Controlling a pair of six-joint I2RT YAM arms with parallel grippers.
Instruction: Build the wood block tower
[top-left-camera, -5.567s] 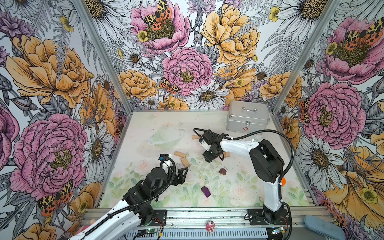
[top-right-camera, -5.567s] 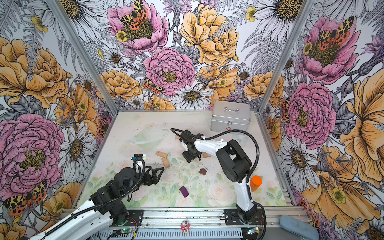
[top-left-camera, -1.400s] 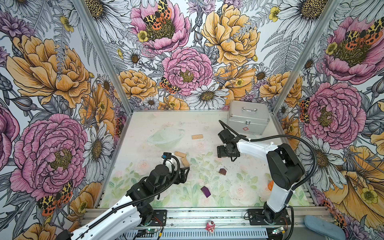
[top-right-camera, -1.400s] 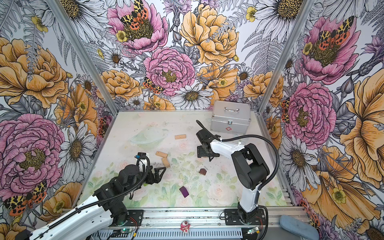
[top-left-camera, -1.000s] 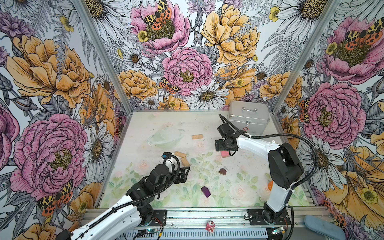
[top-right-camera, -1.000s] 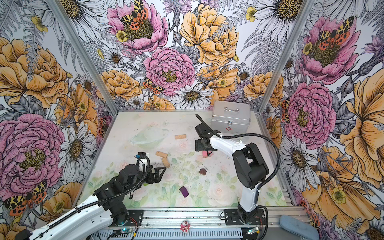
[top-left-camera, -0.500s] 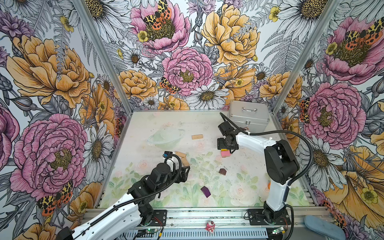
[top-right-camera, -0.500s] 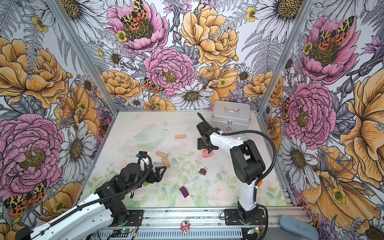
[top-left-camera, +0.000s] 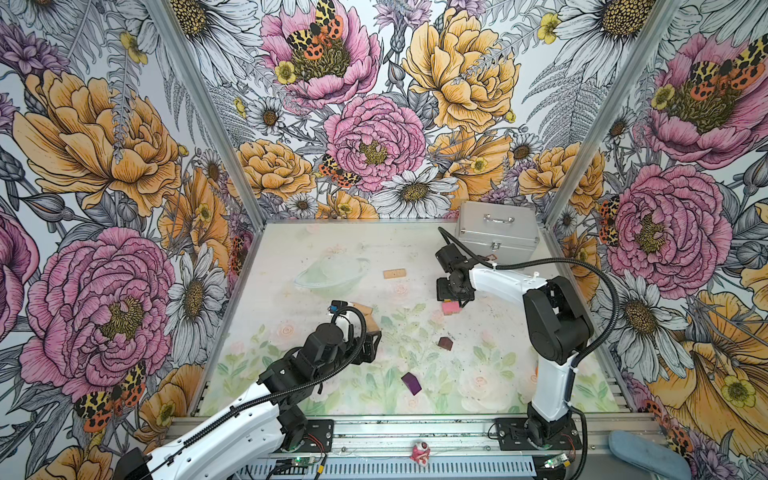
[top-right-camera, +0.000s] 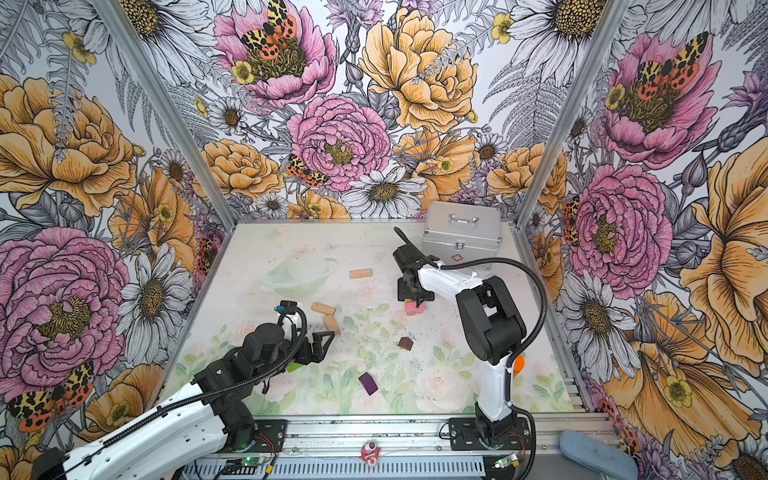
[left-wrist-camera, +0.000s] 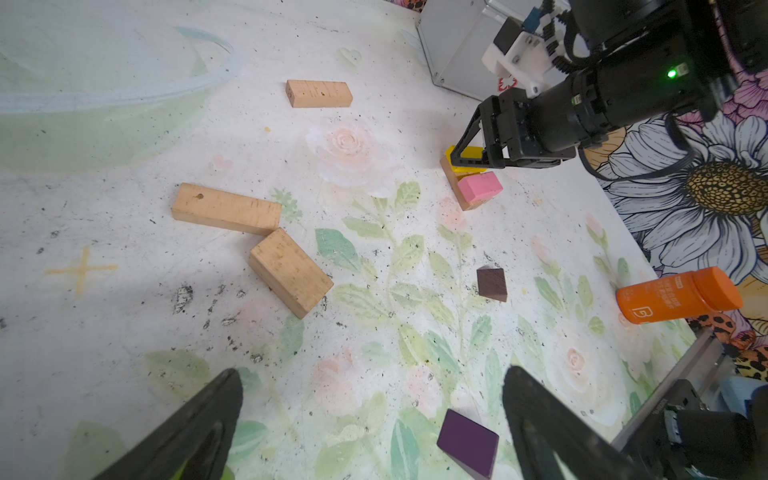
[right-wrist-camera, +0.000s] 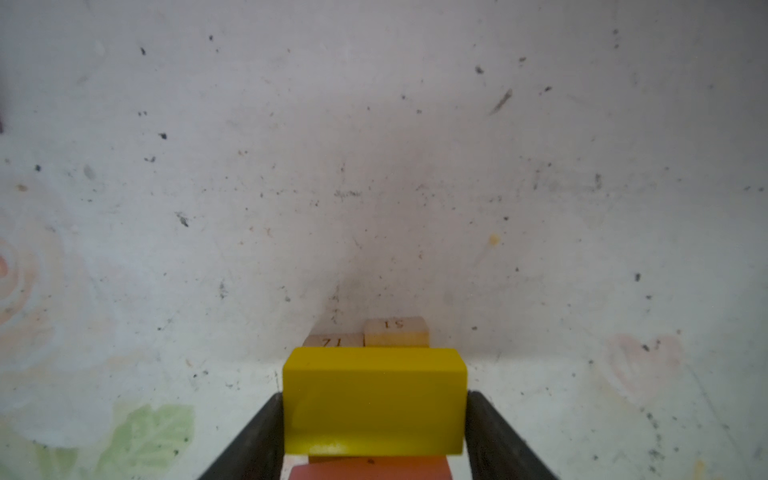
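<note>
A: Right tool (right-wrist-camera: 374, 401)?

B: Pinching the yellow block (right-wrist-camera: 365, 365) by its two ends, low over the bench (right-wrist-camera: 374, 145).

A: Under that grip?

B: Tan base blocks (right-wrist-camera: 395, 331), side by side and crosswise beneath the yellow one. Pink block (left-wrist-camera: 480, 187) touching the yellow one, on the wrist side of the fingertips. Together the start of the wood block tower (top-right-camera: 415, 308), directly below the right tool.

A: Left tool (left-wrist-camera: 370, 372)?

B: Spread wide, gripping nothing, hovering well apart from the tower. Purple block (left-wrist-camera: 467, 440) close by one finger. Loose tan blocks (left-wrist-camera: 226, 208) just ahead of the fingertips. Dark-brown block (left-wrist-camera: 491, 284) between the two tools. Lime-green block (top-right-camera: 295, 366) under the left tool's body, seen in a top view.

A: Step in hand?

B: Probably seating or squaring the yellow block on the second layer, flush with the pink one.

A: Next move?

B: Likely spreading the right tool gently, then rising straight up so as not to drag either coloured block. After that, fetching a loose block and laying it crosswise as a third layer.
</note>
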